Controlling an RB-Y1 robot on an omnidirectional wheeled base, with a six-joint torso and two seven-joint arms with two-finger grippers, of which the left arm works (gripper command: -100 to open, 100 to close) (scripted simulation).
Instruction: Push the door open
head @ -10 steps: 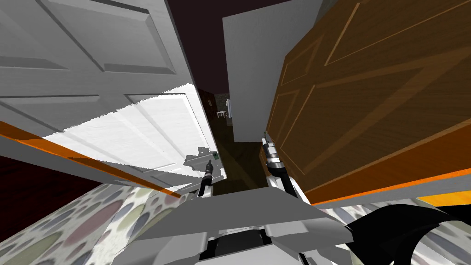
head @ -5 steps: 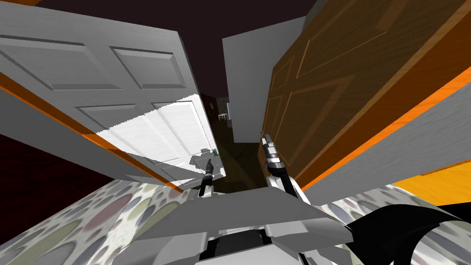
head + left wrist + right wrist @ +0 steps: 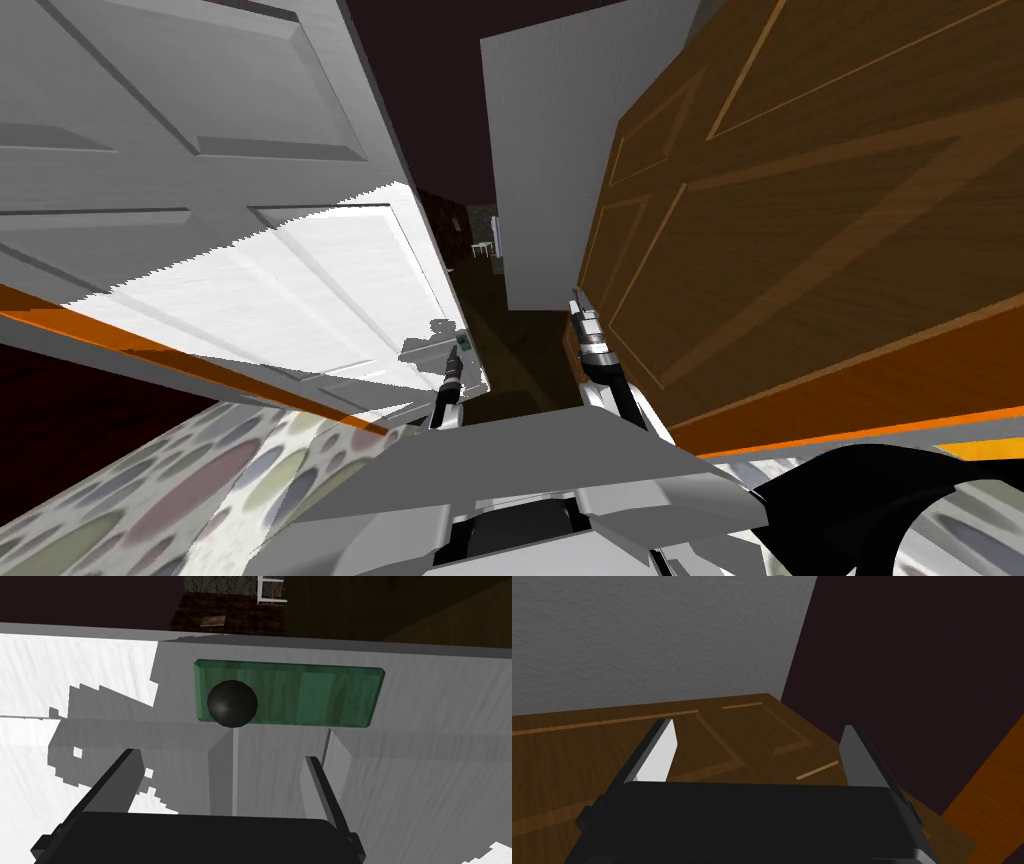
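A white panelled door [image 3: 300, 270] stands on my left, swung aside, and a brown wooden door [image 3: 800, 230] stands on my right. A dark passage [image 3: 505, 340] runs between them. My left gripper [image 3: 456, 352] is open and points at the white door's face [image 3: 425, 776], just short of a dark round knob [image 3: 232, 703] on a green plate [image 3: 310, 693]. Nothing is between its fingers [image 3: 120, 781]. My right gripper [image 3: 576, 296] hangs close along the brown door's panel [image 3: 712, 741], open [image 3: 757, 724] and holding nothing.
A grey wall [image 3: 540, 150] ends the passage on the right, with a small white piece of furniture [image 3: 483, 247] far beyond. Orange frame strips [image 3: 150, 355] cross under both doors. A pebble-patterned floor [image 3: 150, 490] lies at my lower left.
Both doors shrank in the head view and have grown large again, so my head or torso moved. Both grippers keep their places against the two doors.
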